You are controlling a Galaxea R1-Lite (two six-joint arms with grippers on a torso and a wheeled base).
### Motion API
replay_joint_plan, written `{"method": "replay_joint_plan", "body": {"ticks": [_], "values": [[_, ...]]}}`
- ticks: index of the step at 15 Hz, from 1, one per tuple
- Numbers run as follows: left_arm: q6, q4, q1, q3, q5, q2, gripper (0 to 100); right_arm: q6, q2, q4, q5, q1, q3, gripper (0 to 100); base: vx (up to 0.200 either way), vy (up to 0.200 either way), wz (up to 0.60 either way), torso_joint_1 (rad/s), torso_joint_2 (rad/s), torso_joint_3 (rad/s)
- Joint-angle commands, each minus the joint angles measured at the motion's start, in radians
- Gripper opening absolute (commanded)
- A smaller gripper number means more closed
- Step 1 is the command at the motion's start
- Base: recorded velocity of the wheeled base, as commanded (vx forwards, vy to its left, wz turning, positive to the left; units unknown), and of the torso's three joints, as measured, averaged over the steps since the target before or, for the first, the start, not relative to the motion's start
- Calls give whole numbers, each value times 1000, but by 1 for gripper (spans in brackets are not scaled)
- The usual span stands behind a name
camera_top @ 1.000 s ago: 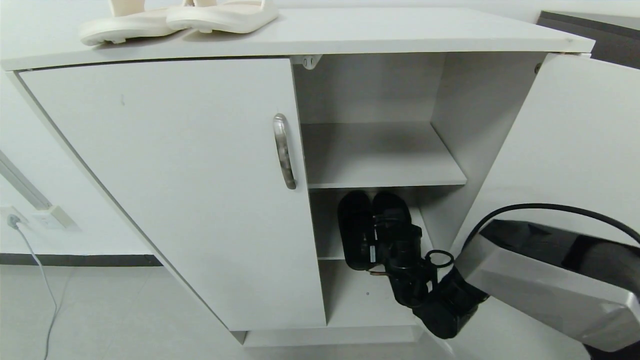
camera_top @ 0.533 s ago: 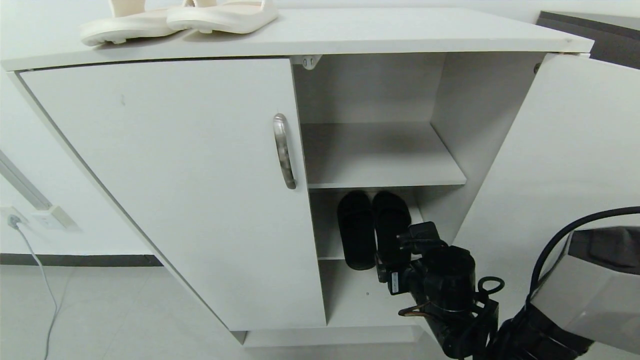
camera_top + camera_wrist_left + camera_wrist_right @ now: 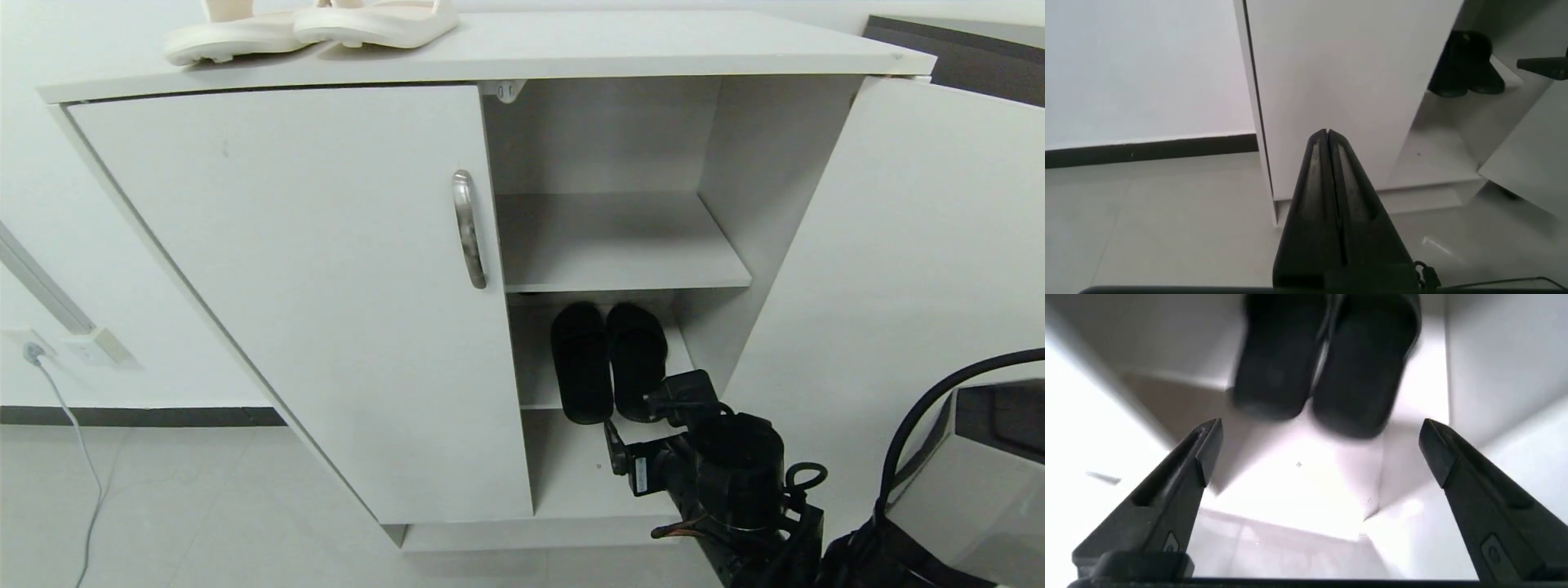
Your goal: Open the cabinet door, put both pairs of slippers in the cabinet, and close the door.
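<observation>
right claw (image 3: 645, 416): on my feed it's spread wide, nothing between the fingers. It sits low, just outside the open side of the cabinet (image 3: 653, 49), near the black slippers (image 3: 608, 359) but not touching them
left claw (image 3: 1327, 139): fingers pressed flat together, holding nothing. It's down low, facing the bottom of the left door (image 3: 310, 286)
black slippers: inside, side by side on the lower shelf, right under the upper shelf (image 3: 620, 245)
cream slippers (image 3: 310, 28): up on top of the cabinet toward its left end, one overlapping the other
right door (image 3: 922, 245): swung wide open
left door: shut, with a metal handle (image 3: 468, 229) upright on its inner edge
wall: I see a socket (image 3: 33, 353) with a cable plugged in, left of the cabinet
</observation>
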Motion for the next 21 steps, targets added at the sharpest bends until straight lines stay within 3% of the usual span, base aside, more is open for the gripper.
{"method": "replay_joint_plan", "body": {"ticks": [1,21], "values": [[0,0,0,0,0,1,0,-1,1,-7,0,5,5,100,-200,0,0,-2,2,2],[2,0,2,0,0,1,0,-7,10,-38,-17,5,25,100,-10,0,0,0,0,0]]}}
